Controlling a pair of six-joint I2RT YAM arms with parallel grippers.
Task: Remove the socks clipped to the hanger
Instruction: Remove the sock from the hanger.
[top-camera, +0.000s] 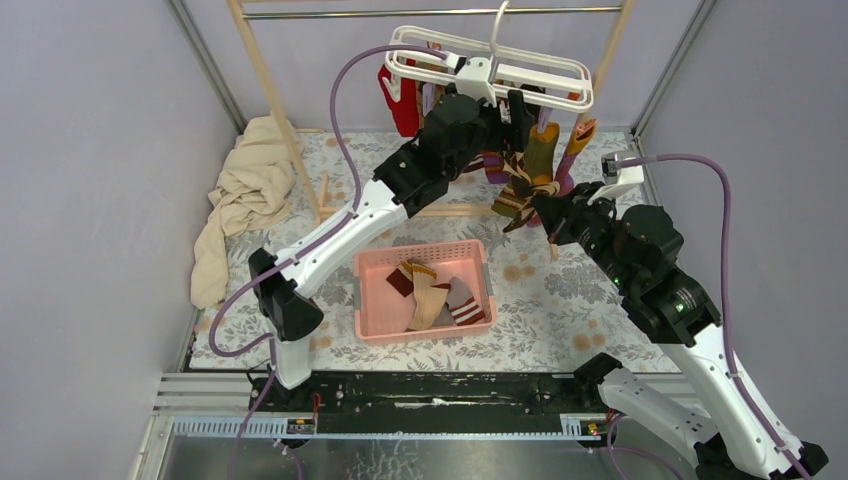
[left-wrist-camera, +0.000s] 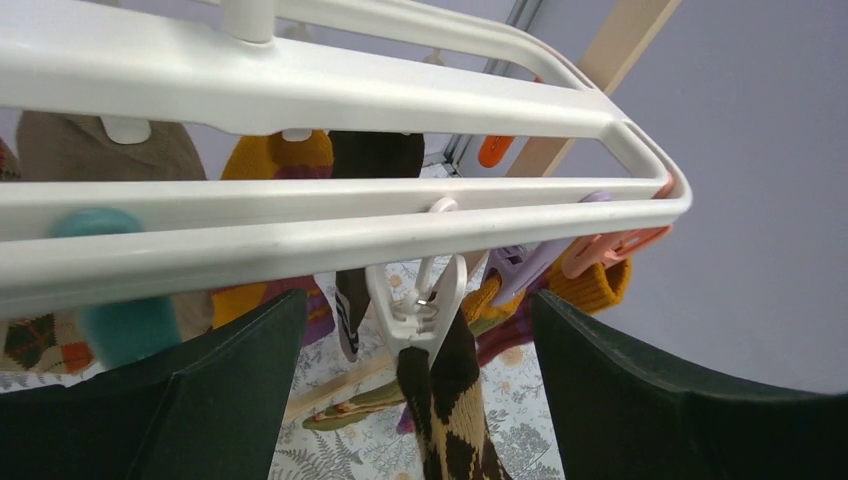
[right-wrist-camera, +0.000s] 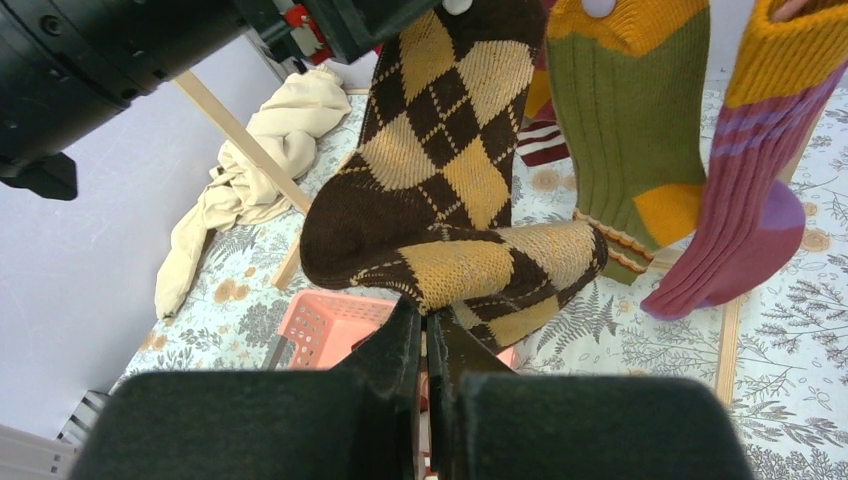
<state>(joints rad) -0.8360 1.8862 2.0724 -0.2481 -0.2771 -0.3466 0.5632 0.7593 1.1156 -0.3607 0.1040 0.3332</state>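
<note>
The white hanger hangs from the metal rail with several socks clipped under it: a red one, an olive one, a maroon one and a brown argyle sock. My left gripper is open just under the frame; its fingers stand either side of the white clip that holds the argyle sock. My right gripper is shut on the folded foot of the argyle sock, low and right of the hanger.
A pink basket with several socks in it sits on the floral mat below the hanger. A beige cloth lies at the left by the wooden post. Olive and maroon socks hang just right of the argyle one.
</note>
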